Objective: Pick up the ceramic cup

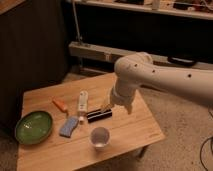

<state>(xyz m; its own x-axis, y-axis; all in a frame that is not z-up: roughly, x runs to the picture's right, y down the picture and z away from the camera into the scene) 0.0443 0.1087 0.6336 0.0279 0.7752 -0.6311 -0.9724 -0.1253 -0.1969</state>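
Observation:
The ceramic cup (100, 137) is small, pale and handleless. It stands upright near the front edge of the wooden table (135, 131). My gripper (108, 103) hangs from the white arm over the middle of the table, behind and slightly right of the cup. It is above the right end of a dark rectangular bar (99, 115) and clear of the cup.
A wide green bowl (33, 127) sits at the table's left front. A blue sponge-like item (69, 126), a white slim object (82, 101) and an orange item (60, 105) lie left of the gripper. A dark wall and a radiator stand behind.

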